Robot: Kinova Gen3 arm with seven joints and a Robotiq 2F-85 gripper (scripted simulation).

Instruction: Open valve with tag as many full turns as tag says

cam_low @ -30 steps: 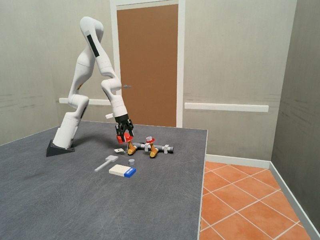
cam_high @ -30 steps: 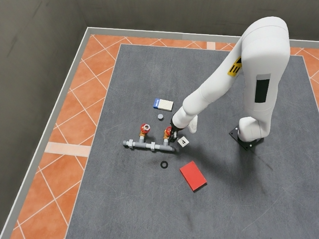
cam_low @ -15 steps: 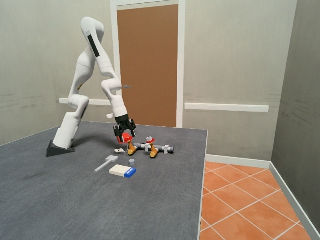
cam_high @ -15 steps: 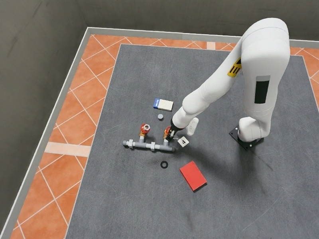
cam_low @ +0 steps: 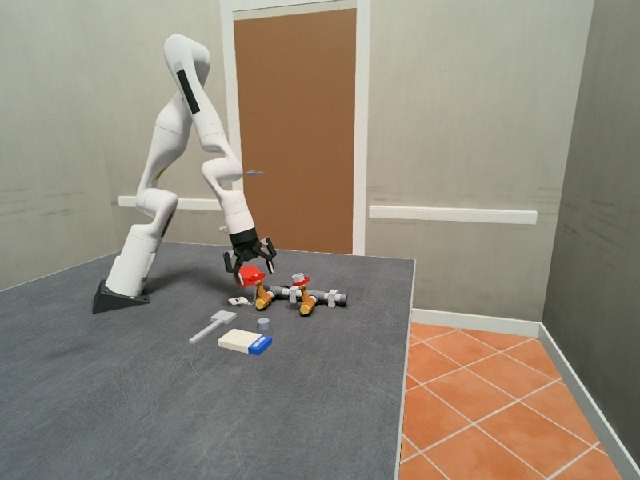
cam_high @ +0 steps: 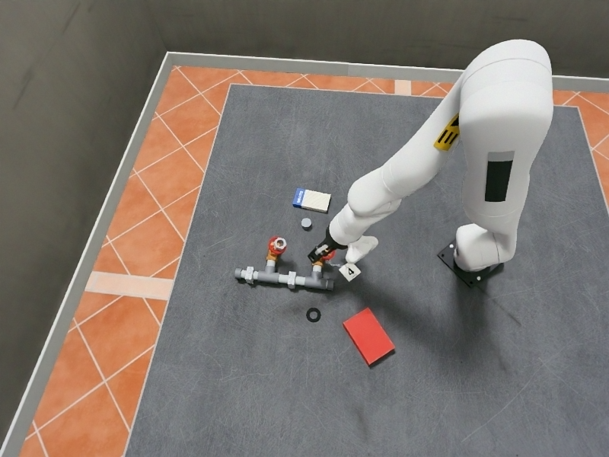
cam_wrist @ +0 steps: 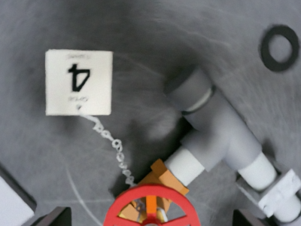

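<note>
A grey pipe lies on the table with two red-handwheel valves. The tagged valve has a white tag reading 4, joined to it by a chain. The other valve stands further along the pipe. My gripper is open, its fingers wide on either side of the tagged valve's handwheel and not closed on it. In the wrist view only the dark fingertips show at the bottom corners.
A black ring and a red block lie in front of the pipe. A white and blue box, a small grey cylinder and a grey paddle-shaped tool lie behind it.
</note>
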